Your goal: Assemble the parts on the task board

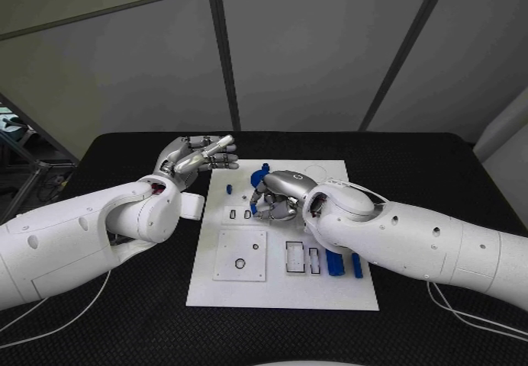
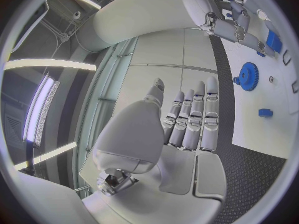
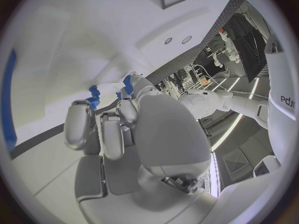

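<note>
The white task board [image 1: 288, 286] lies in the middle of the black table. My right hand [image 1: 283, 195] hangs low over the board's middle. Its fingers curl down around a small blue part [image 1: 256, 203], whose blue tips [image 3: 94, 95] show between the fingertips. A blue gear [image 2: 249, 76] sits on the far part of the board, just beyond that hand. My left hand [image 1: 199, 159] is raised beside the board's far left corner, fingers [image 2: 196, 119] stretched out and holding nothing.
A small blue peg [image 1: 229, 188] and a small blue block [image 2: 265, 113] sit near the gear. Two blue bars [image 1: 334, 263] lie beside rectangular slots on the board's near right. A white square plate [image 1: 240, 255] with an oval hole lies on its near left.
</note>
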